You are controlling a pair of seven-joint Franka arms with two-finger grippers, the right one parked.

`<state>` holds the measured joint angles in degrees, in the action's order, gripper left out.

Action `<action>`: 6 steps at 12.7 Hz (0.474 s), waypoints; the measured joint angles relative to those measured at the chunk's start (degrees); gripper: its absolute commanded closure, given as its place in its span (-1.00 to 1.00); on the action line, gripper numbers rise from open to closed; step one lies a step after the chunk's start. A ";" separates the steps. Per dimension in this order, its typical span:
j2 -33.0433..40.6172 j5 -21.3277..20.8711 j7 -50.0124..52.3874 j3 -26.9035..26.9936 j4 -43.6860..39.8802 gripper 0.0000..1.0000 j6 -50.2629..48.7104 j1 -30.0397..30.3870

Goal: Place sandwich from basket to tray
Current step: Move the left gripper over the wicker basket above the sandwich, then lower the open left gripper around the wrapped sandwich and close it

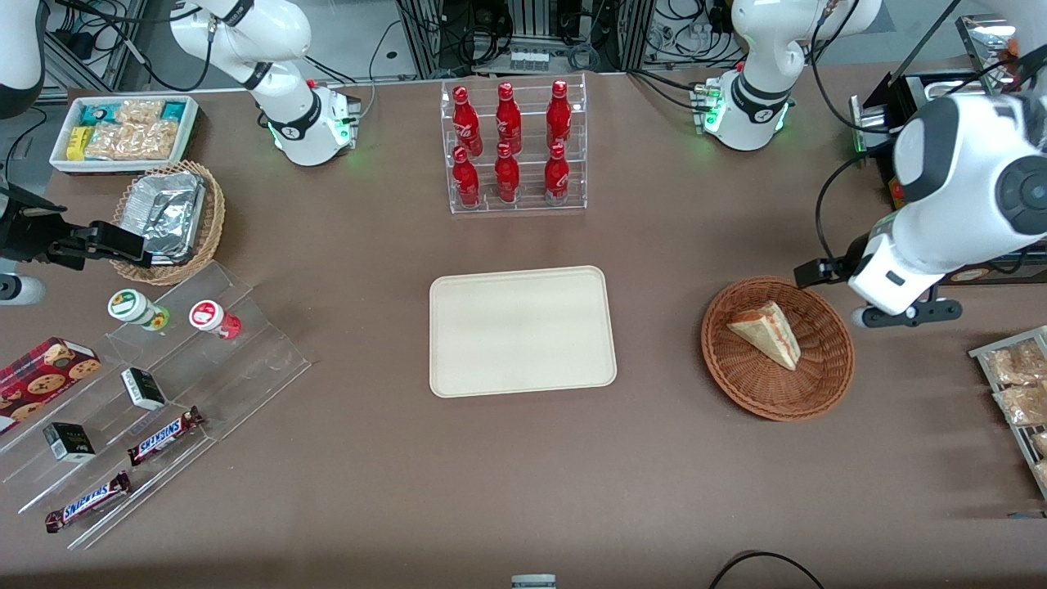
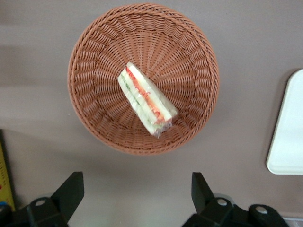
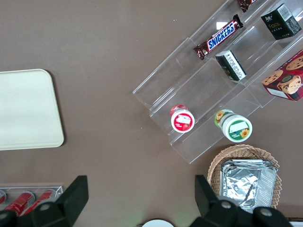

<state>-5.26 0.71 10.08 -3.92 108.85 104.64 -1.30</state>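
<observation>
Lying in basket (image 2: 94,56), pale triangular sandwich (image 2: 147,99), red-green edge; claw (image 2: 135,194) above, fingers apart.

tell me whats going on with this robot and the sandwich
The working arm's gripper hangs open above the table beside the reddish-brown basket, holding nothing. The sandwich lies in the basket, untouched. The cream tray sits bare in the middle of the table, toward the parked arm's end from the basket. So the pick has not yet been made.
</observation>
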 measured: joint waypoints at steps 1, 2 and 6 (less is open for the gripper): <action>-0.61 0.00 0.25 0.02 1.48 -1.00 2.63 0.00; -1.25 0.00 0.97 0.04 2.95 -1.00 5.03 0.00; -4.01 0.13 10.97 0.09 5.95 -1.00 11.15 0.01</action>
<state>-9.27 0.84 21.05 -3.83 114.80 115.80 -1.29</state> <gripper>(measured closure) 0.000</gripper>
